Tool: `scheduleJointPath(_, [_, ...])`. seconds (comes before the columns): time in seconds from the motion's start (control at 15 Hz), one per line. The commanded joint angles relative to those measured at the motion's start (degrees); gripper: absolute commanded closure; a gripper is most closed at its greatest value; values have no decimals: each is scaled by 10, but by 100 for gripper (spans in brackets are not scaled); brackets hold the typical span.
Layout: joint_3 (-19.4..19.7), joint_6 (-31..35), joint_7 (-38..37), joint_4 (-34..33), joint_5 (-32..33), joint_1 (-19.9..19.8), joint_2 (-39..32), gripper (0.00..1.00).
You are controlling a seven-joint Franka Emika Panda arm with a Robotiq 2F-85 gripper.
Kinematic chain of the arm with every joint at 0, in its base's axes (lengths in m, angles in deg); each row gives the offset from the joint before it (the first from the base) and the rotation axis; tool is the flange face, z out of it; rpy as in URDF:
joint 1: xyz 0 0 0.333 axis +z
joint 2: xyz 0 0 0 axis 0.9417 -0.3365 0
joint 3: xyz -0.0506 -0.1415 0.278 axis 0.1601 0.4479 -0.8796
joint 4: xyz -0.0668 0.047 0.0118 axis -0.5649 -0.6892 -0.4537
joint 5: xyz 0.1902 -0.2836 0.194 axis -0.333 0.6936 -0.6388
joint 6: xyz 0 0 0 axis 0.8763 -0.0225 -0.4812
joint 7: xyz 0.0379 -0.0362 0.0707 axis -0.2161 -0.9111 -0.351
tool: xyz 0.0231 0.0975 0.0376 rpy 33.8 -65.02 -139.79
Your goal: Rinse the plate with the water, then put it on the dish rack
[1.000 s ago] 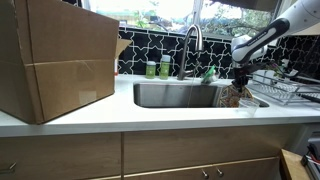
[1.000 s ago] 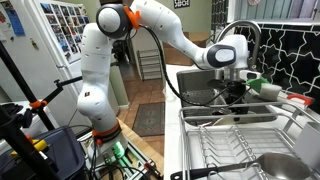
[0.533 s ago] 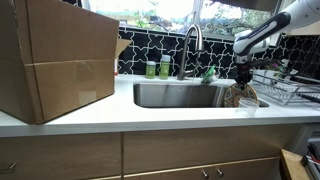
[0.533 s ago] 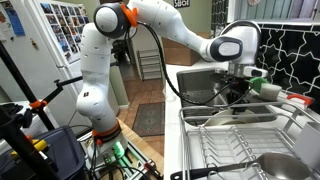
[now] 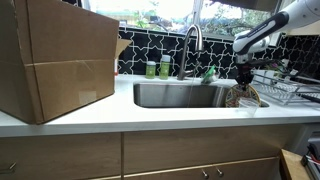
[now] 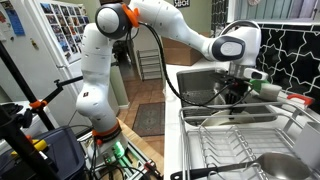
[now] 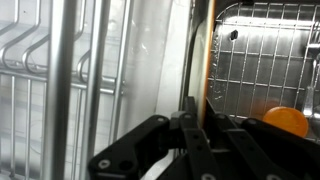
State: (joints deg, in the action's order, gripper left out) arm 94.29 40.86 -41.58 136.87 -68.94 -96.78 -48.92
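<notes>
Item: plate [image 5: 241, 97], upright on edge beside dish rack [image 5: 277, 90]; jaws pinching its rim. Risk: the thin rim could slip from the pinch, or knock the rack if lowered askew.

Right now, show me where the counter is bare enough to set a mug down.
Free: the counter along its front edge before the sink, and a narrower strip between the box and the sink. Crowded: behind the sink, bottles stand by the faucet; right of it, the hand holds the plate beside the rack.
</notes>
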Motion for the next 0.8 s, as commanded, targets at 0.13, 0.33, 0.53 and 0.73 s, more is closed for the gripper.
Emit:
scheduleJointPath(0.13, [-3, 1, 8, 3, 2, -5, -19, 98])
scheduleJointPath(0.33, [-3, 4, 8, 5, 4, -5, -22, 86])
scheduleJointPath(0.53, [-5, 5, 9, 8, 3, -5, -22, 52])
scheduleJointPath(0.73, [-6, 4, 12, 8, 2, -4, -22, 69])
